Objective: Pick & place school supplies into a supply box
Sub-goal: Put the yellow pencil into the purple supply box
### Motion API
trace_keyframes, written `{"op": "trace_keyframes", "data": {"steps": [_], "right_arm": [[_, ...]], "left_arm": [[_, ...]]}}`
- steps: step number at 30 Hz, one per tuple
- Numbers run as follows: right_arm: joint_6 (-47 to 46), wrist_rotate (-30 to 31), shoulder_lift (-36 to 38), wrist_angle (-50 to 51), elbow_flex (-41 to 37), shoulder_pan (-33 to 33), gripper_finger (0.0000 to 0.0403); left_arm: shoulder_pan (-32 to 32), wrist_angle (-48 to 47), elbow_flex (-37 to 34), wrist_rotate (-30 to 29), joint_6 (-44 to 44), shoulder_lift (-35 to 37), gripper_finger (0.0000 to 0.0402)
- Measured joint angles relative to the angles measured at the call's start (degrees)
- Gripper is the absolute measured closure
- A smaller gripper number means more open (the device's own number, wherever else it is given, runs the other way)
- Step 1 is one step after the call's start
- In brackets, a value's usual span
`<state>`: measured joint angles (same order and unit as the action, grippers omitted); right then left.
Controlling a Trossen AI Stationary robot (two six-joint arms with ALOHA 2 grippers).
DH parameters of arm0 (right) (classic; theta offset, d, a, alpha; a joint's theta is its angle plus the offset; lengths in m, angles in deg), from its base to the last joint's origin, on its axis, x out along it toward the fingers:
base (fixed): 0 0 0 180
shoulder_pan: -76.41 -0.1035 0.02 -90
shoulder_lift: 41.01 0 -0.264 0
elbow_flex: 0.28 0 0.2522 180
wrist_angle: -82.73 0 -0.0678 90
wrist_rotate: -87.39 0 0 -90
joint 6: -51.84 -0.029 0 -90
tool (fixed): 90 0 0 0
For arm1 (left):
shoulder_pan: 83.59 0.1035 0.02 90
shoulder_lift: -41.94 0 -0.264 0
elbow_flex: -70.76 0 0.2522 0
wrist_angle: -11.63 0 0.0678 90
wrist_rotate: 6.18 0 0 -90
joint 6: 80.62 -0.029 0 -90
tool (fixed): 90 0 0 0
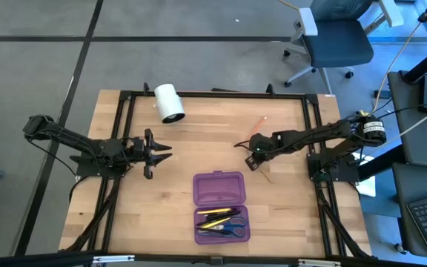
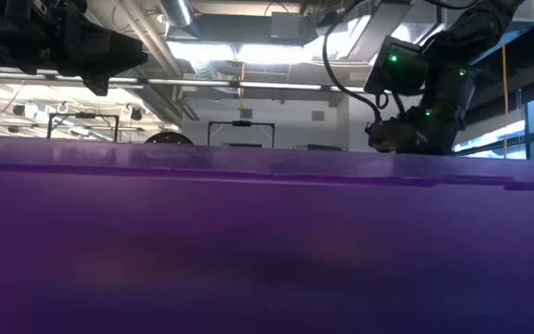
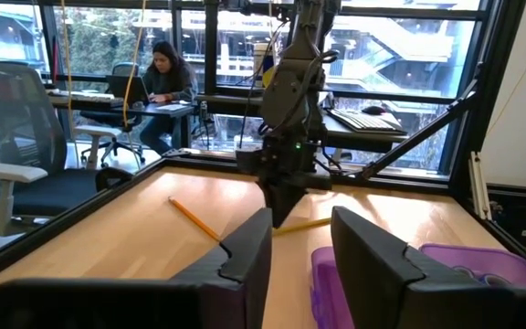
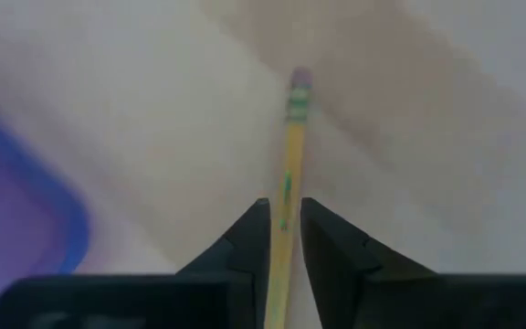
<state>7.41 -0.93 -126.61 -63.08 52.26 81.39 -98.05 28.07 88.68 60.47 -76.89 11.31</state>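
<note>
Right wrist view: yellow pencil [image 4: 287,183] runs between the right gripper [image 4: 285,228] fingertips, eraser end pointing away past them; fingers sit just beside the shaft, whether they pinch it cannot be told. Purple supply box [image 1: 219,208] lies near that gripper, on its side toward the table's front edge. One half of the box holds pens, pencils and blue-handled scissors [image 1: 230,227]; the other half shows bare. Orange pencil [image 1: 257,123] lies just beyond the right gripper. Right arm reaches low across the table. Left gripper [image 1: 156,153] hovers well apart, fingers spread, nothing between them.
</note>
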Motion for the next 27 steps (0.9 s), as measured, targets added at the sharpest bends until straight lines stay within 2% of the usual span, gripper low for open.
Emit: {"op": "trace_keyframes", "data": {"steps": [9, 15, 19, 24, 27], "right_arm": [[0.13, 0.05, -0.76, -0.96, 0.04, -3.44, 0.0310], [1.05, 4.37, -1.79, -2.09, 0.07, -5.38, 0.0309], [4.27, 4.65, -1.79, -3.72, 0.09, -5.36, 0.0309], [7.25, -2.53, -1.79, -5.00, 0.11, -5.48, 0.0304], [7.48, -2.98, -1.79, -4.84, 0.11, -6.26, 0.0282]], "left_arm": [[0.00, -0.05, 0.00, 0.07, 0.00, 0.00, 0.0294], [0.00, -0.46, 0.02, 0.07, 0.00, 0.00, 0.0291], [0.00, -0.46, 0.01, 0.07, 0.00, 0.00, 0.0291], [0.00, -0.47, 0.00, 0.02, -0.02, 0.00, 0.0295], [0.00, -0.49, 0.00, 0.02, -0.02, 0.00, 0.0293]]}}
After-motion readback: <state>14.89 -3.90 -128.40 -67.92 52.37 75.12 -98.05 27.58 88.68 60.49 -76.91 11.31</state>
